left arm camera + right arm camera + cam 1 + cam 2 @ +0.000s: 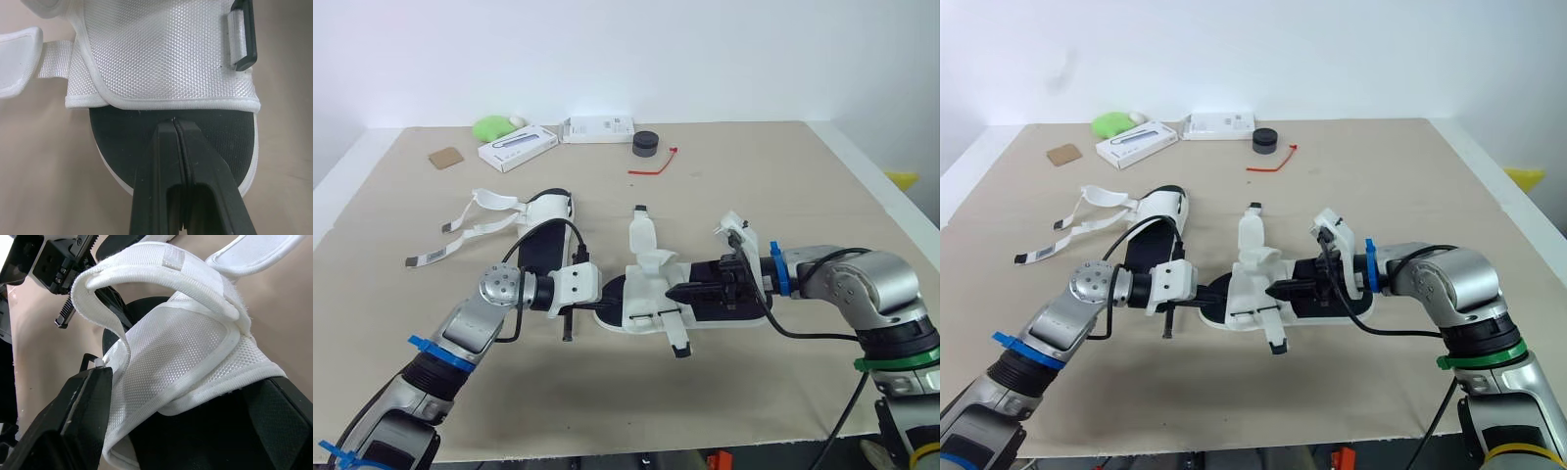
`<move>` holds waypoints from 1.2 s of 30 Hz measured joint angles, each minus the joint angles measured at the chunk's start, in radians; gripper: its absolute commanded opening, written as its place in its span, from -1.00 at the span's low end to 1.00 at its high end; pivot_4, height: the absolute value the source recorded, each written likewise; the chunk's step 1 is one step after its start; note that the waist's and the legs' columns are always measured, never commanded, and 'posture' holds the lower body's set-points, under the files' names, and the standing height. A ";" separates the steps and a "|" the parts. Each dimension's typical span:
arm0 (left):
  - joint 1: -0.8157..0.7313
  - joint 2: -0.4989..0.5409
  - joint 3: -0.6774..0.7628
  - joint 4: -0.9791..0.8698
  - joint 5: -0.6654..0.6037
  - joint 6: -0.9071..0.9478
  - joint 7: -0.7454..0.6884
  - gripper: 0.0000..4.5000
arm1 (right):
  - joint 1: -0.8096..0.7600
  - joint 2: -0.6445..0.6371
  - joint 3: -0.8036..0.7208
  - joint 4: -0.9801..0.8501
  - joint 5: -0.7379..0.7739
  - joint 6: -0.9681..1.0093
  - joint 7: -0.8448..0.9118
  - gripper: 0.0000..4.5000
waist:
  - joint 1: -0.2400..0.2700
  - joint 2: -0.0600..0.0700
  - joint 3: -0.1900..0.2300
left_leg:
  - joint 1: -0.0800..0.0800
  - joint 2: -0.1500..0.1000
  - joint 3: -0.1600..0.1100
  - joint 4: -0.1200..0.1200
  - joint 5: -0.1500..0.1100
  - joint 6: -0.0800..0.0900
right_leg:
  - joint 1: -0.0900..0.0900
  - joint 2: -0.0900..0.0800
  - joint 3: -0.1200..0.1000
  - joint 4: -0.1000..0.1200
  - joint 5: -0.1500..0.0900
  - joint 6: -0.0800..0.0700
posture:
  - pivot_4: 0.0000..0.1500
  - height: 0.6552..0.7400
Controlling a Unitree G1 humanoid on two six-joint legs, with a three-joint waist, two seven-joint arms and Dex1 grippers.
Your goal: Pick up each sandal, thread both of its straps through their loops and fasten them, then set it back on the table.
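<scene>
One sandal (651,294), with a black footbed and white mesh upper, lies mid-table between my grippers. Its front strap (642,235) points away, and another strap arches over the upper (161,279). My left gripper (595,294) is shut with nothing in it, its tips (173,123) at the edge of the black sole (122,137) below the mesh flap (166,54). From the heel side, my right gripper (680,292) reaches over the footbed, open, one finger (73,421) beside the upper. The second sandal (540,227) lies at the back left, its straps (460,235) loose.
Along the far edge sit a green object (492,127), two white boxes (517,147) (598,128), a black round cap (646,144), a red tie (656,163) and a brown card (445,157). The table's front edge (626,450) runs just behind my arms.
</scene>
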 measured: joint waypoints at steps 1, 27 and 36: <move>-0.002 -0.001 0.000 0.004 0.001 0.000 0.003 -1.00 | -0.004 0.005 0.000 0.006 -0.007 -0.003 0.003 0.95 | 0.000 0.000 0.000 | 0.000 0.000 0.000 0.000 0.000 0.000 | 0.000 0.000 0.000 0.000 0.000 0.000 | 1.00 1.00; -0.024 -0.019 -0.002 0.043 0.018 0.001 0.047 -1.00 | 0.067 -0.175 -0.075 0.015 -0.007 0.001 0.242 0.95 | 0.001 0.000 0.000 | 0.001 0.000 0.001 0.000 0.000 0.000 | 0.001 0.000 0.001 0.000 0.001 0.001 | 1.00 1.00; -0.026 -0.019 0.000 0.047 0.029 0.007 0.047 -1.00 | 0.206 -0.262 -0.176 -0.223 0.208 0.210 0.271 0.95 | 0.001 -0.001 -0.001 | 0.002 0.001 0.000 0.000 0.000 0.000 | 0.007 0.001 0.000 0.000 0.000 0.000 | 1.00 1.00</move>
